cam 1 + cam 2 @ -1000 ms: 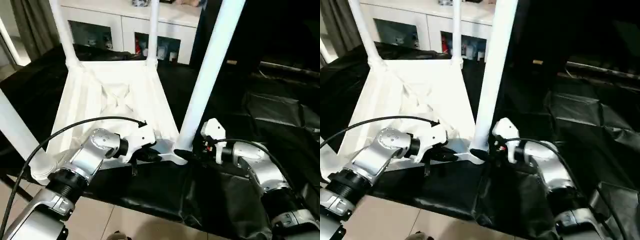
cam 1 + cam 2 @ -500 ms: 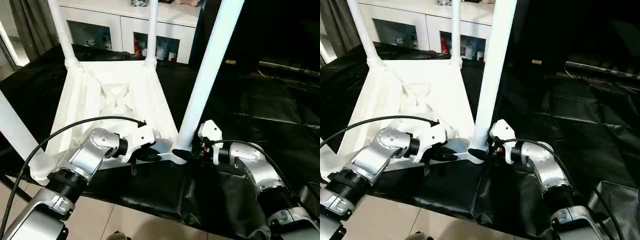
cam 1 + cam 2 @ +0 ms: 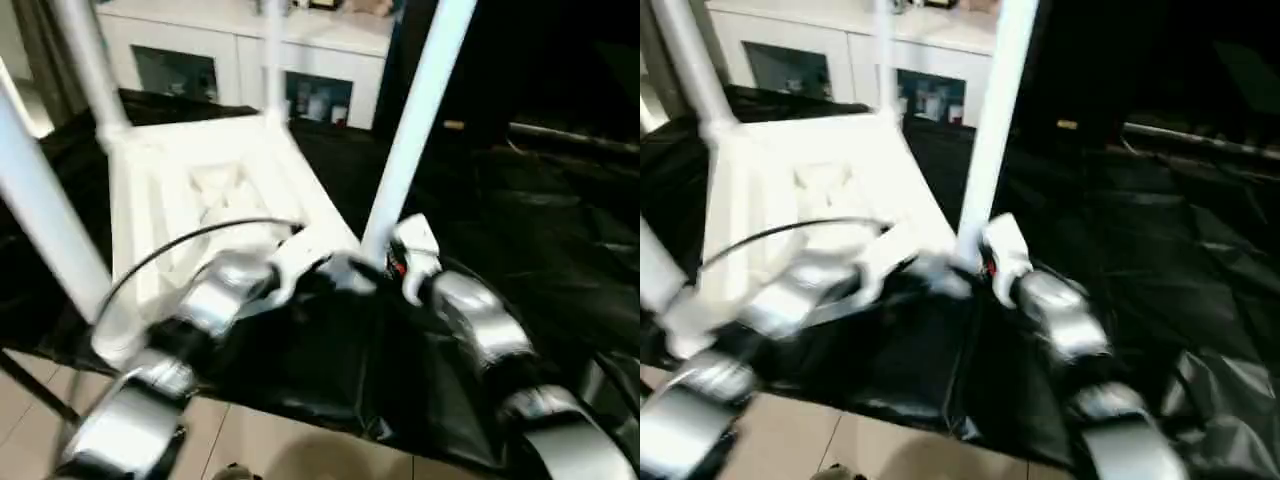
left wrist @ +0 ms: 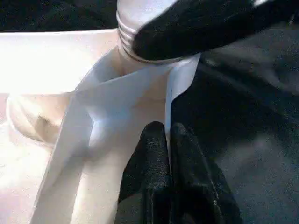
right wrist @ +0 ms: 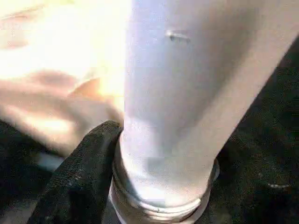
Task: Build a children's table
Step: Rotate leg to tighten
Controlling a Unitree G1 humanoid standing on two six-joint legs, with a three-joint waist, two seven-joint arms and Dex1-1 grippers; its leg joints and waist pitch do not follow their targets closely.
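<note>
Black sheet (image 3: pixel 520 230) underlies table (image 3: pixel 215 185); white cabinet (image 3: pixel 240 60) behind

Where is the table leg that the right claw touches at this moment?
In the left eye view, that leg rises from the near right corner of the upturned table top, between the two claws, with the right claw at its base.

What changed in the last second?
The near right corner of the tabletop and its leg seem to shift slightly away across the table, both end effectors with it; the head camera also swings, so it's uncertain. Unchanged: left end effector clamped on the tabletop rim, right end effector at that leg's base.
</note>
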